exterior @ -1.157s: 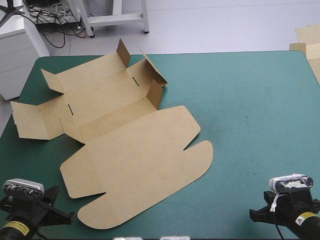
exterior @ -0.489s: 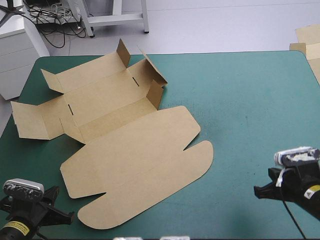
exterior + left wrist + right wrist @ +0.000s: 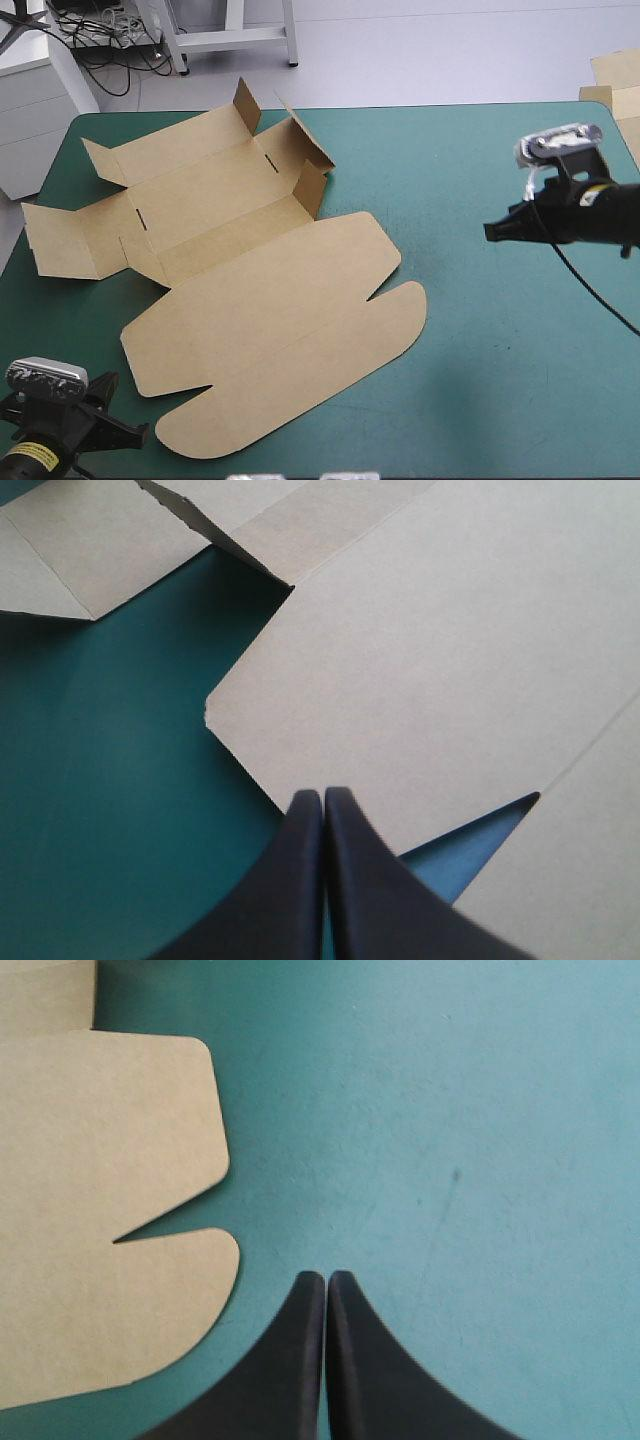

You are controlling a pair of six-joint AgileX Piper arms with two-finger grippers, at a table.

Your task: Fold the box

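Brown box (image 3: pixel 250 270), just ahead of left fingers (image 3: pixel 290 880) — beside right fingers (image 3: pixel 365 1360)

The setting reads as a robotics lab or test workshop, not a home or shop. A work table (image 3: pixel 480 330) with a plain teal-green cover fills most of the high view. The left gripper (image 3: pixel 143 432) is at the lower left corner and the right gripper (image 3: pixel 489 231) is at the right side. Above the table's far edge is a bare pale grey floor (image 3: pixel 430 50). At the upper left, tangled black cables (image 3: pixel 105 42) lie beside white metal frame legs (image 3: pixel 235 38) and a white cabinet (image 3: pixel 30 120). Spare brown board (image 3: pixel 615 75) lies at the upper right edge.
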